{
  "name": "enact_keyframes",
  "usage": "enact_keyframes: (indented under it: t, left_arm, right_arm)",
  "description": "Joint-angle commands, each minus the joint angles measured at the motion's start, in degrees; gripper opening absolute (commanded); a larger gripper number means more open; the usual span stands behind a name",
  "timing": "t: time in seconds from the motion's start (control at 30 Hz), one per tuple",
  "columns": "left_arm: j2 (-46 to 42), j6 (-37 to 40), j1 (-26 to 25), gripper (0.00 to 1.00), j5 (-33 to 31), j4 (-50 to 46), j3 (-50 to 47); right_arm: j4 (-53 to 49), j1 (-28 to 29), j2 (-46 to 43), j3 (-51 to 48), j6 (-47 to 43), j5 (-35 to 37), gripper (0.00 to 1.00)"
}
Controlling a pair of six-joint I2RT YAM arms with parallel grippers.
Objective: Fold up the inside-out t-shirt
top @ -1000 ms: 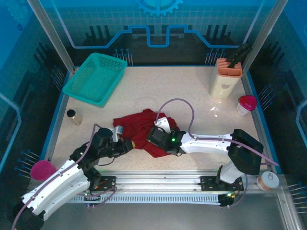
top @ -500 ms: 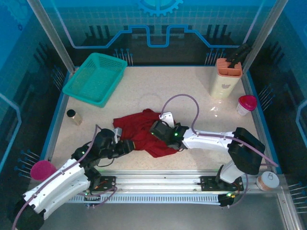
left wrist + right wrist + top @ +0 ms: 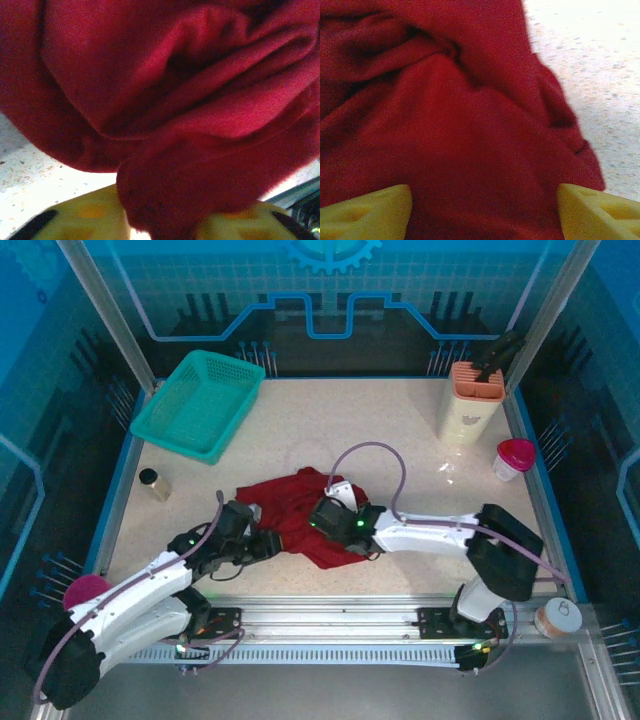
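Shirt [image 3: 290,502] lies crumpled mid-table, near my bases, betw both grippers. My L gripper [image 3: 264,542] is at its left edge, jaws narrow, pinching a wad of cloth. My R gripper [image 3: 322,520] is on its right part, jaws wide, cloth spread betw the fingers [image 3: 365,210], nothing gripped. R arm's cable [image 3: 385,455] loops just past the shirt. Basket [image 3: 198,403] far-left, jar [image 3: 153,483] left, holder [image 3: 472,400] & cup [image 3: 513,458] far-right, all well apart from it.
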Motion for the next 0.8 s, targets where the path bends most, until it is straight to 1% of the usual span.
enact_keyframes:
  t: [0.0,0.07,0.13,0.17,0.23,0.33,0.43,0.5,0.53,0.57,0.63,0.67,0.77]
  left_arm:
    - [-1.9,3.0,0.2,0.23,-4.3,-2.7,3.2]
    - [-3.1,4.3,0.2,0.11,-4.6,-2.6,4.2]
    - [-3.5,5.0,0.2,0.06,-3.3,-2.9,5.7]
    - [-3.4,5.0,0.2,0.05,-2.4,-3.2,6.4]
    - [-3.4,4.8,0.1,0.02,-0.4,-3.1,6.8]
    - [-3.2,3.8,0.0,0.01,2.0,-1.7,6.0]
    - [-3.4,3.0,-0.1,0.01,3.4,-1.7,6.1]
    - [-3.8,2.9,-0.3,0.01,3.5,-1.8,6.4]
    - [-4.2,2.9,-0.3,0.02,3.4,-1.7,6.5]
    - [-4.6,2.8,-0.4,0.02,3.2,-1.5,6.6]
    - [-5.2,2.7,-0.4,0.02,3.0,-1.9,7.2]
    - [-5.7,2.7,-0.4,0.02,3.1,-2.2,7.6]
    - [-6.9,2.7,-0.4,0.02,2.9,-2.4,8.1]
  right_arm:
    - [11.5,-1.8,-7.3,-6.7,-15.2,-15.4,0.77]
    - [18.0,-1.6,-9.5,-9.5,-23.0,-20.9,0.77]
    - [21.5,-0.9,-9.7,-10.0,-29.2,-25.5,0.78]
    - [22.3,-0.2,-9.4,-9.5,-30.9,-25.9,0.79]
    - [24.3,0.4,-8.4,-8.8,-31.3,-23.4,0.83]
    - [25.0,-0.7,-5.1,-6.2,-28.8,-21.2,0.85]
    - [24.0,-0.8,-1.2,-3.2,-23.9,-15.3,0.86]
    - [21.9,-0.9,1.4,-2.6,-18.5,-7.1,0.86]
    - [19.1,-1.1,2.6,0.3,-15.7,-1.8,0.86]
    - [14.1,-1.3,3.7,2.1,-11.3,3.9,0.86]
    - [3.7,-2.1,5.5,5.9,-2.2,11.3,0.86]
    - [-1.6,-2.7,6.2,7.7,2.5,13.0,0.86]
    - [-10.1,-4.1,7.2,10.3,10.9,14.6,0.86]
